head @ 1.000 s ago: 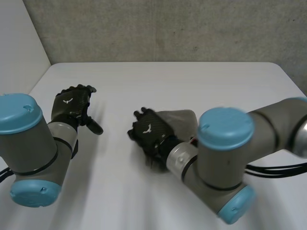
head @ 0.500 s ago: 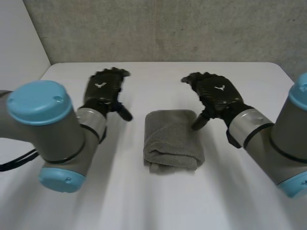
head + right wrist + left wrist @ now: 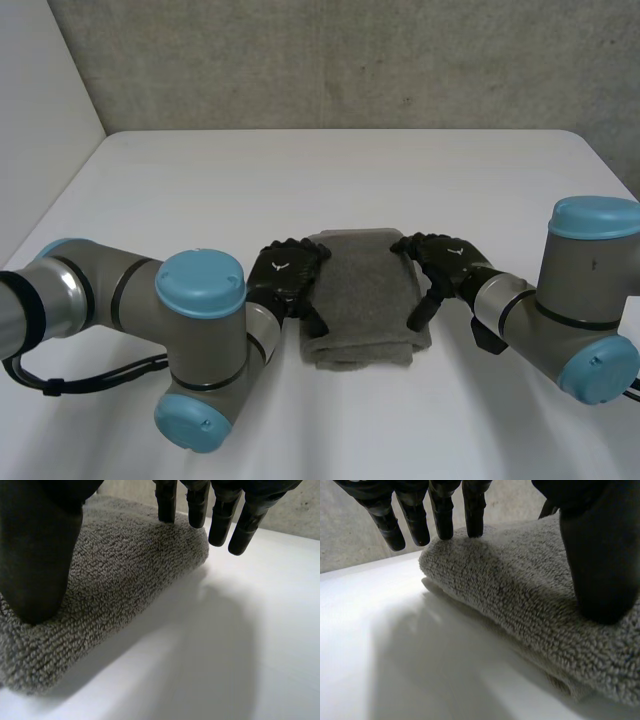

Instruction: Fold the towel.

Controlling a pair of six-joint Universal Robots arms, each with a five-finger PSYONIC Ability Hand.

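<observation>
A folded grey towel [image 3: 362, 295] lies on the white table [image 3: 330, 170], between my two hands. My left hand [image 3: 285, 278] is at the towel's left edge, open. In the left wrist view its straight fingers [image 3: 442, 510] touch the towel [image 3: 520, 595] at a far corner, and its thumb [image 3: 600, 555] rests on top. My right hand [image 3: 445, 265] is at the right edge, also open. In the right wrist view its fingers [image 3: 220, 515] reach the far corner of the towel [image 3: 115, 575], and its thumb [image 3: 40, 545] presses on the top surface.
A grey wall [image 3: 350, 60] runs behind the table's far edge. Bare white tabletop lies beyond the towel and on either side of the arms. Both elbows sit low near the table's front edge.
A second ago my right hand was curled on the towel and my left hung off to the left. Both then moved open over the far side, and now rest against the towel's two sides.
</observation>
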